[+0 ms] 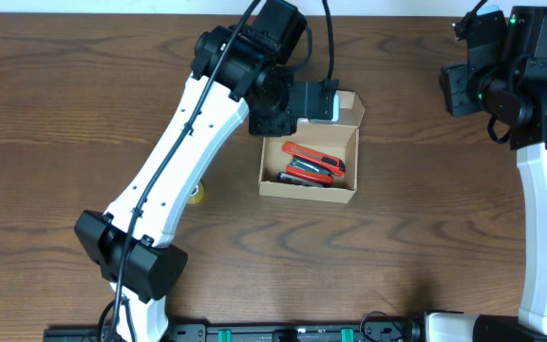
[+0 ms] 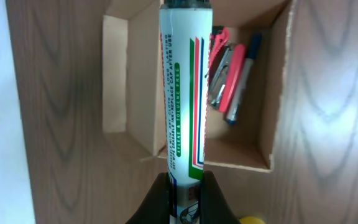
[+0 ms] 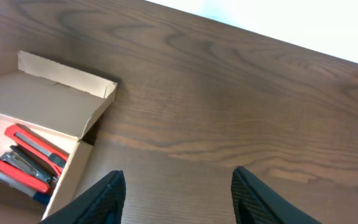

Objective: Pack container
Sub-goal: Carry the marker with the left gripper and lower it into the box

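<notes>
Pinching a white marker (image 2: 182, 93) with green and red stripes, the left claw (image 2: 185, 186) hangs over the 12 o'clock edge of the container (image 1: 307, 189), which sits open near the middle of the tabletop (image 1: 425, 218). A red stapler (image 2: 225, 74) and blue pen (image 2: 244, 74) lie inside. The right claw (image 3: 178, 182), spread and empty, hovers toward 2 o'clock.
</notes>
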`<state>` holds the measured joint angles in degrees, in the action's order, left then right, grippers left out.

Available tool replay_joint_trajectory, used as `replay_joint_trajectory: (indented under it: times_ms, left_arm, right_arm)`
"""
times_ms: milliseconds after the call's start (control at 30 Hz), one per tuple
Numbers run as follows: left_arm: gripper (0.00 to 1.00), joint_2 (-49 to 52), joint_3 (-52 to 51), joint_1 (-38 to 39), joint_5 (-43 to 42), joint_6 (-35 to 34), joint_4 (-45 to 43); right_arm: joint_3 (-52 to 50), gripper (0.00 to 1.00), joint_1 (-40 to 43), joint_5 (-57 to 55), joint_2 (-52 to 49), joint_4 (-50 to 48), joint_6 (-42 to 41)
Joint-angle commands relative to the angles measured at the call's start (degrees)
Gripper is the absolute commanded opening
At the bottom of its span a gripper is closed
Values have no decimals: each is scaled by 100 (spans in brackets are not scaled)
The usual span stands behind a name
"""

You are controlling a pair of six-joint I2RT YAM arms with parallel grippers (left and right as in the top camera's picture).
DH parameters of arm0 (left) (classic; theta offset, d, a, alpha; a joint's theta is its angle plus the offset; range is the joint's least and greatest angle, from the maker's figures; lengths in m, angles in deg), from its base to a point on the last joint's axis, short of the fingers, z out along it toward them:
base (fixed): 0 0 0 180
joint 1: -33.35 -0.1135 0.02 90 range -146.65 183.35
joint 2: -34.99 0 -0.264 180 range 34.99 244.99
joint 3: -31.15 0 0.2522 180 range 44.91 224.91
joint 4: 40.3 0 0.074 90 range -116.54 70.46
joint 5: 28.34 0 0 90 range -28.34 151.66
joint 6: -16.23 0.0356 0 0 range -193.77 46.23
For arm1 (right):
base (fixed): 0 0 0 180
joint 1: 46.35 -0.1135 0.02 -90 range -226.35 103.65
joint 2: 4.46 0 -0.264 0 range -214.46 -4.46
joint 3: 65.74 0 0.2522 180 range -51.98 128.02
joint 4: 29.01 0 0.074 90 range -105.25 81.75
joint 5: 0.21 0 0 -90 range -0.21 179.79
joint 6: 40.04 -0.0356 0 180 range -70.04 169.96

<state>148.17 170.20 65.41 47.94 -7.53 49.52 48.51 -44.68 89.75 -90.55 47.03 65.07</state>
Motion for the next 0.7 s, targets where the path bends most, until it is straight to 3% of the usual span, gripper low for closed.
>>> replay_joint_trajectory:
  times_ms: [0,333,667]
  left_arm:
    - [6,299,-33,-11,131,197,-9]
    - [6,1320,-33,37,275,-354,44]
    - [6,1692,-33,72,109,-372,-31]
  right_arm:
    - [17,53,-20,-87,101,-9,162]
    - [17,54,157,-199,90,-9,232]
    - [17,53,1596,96,87,-13,-28]
